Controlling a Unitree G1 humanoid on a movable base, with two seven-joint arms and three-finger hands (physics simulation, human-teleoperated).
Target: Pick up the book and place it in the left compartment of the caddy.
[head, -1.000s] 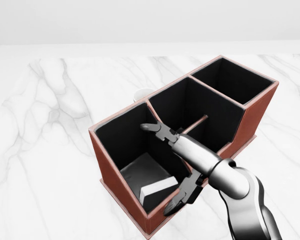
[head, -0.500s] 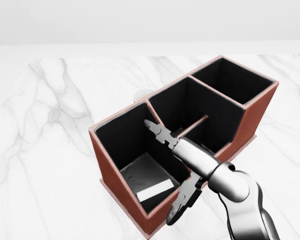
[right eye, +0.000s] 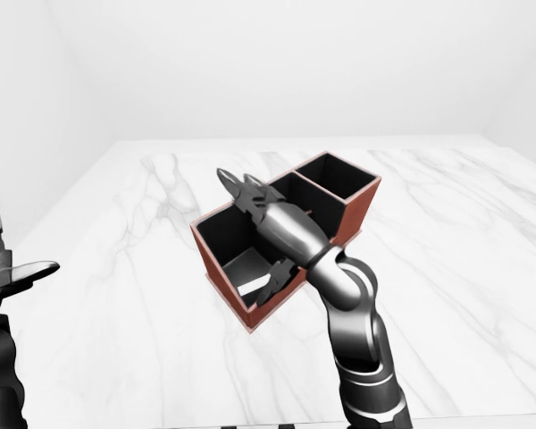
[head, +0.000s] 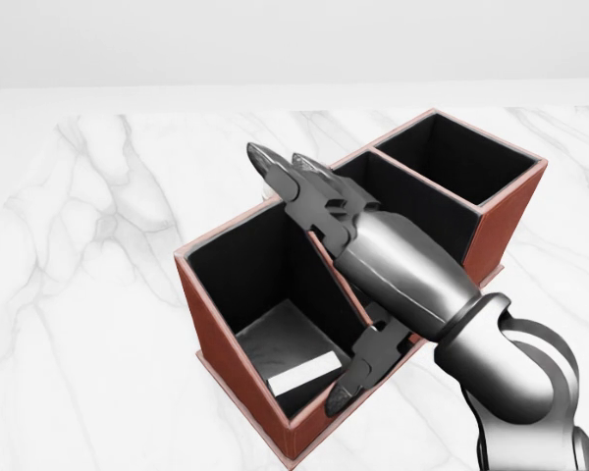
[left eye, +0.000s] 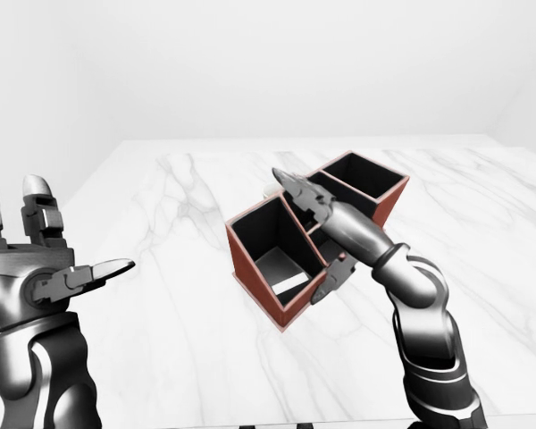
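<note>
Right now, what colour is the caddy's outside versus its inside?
The caddy is reddish-brown outside with a black interior; the head view shows it best.

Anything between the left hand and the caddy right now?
No. In the left-eye view only bare marble table lies between the open left hand and the caddy.
</note>
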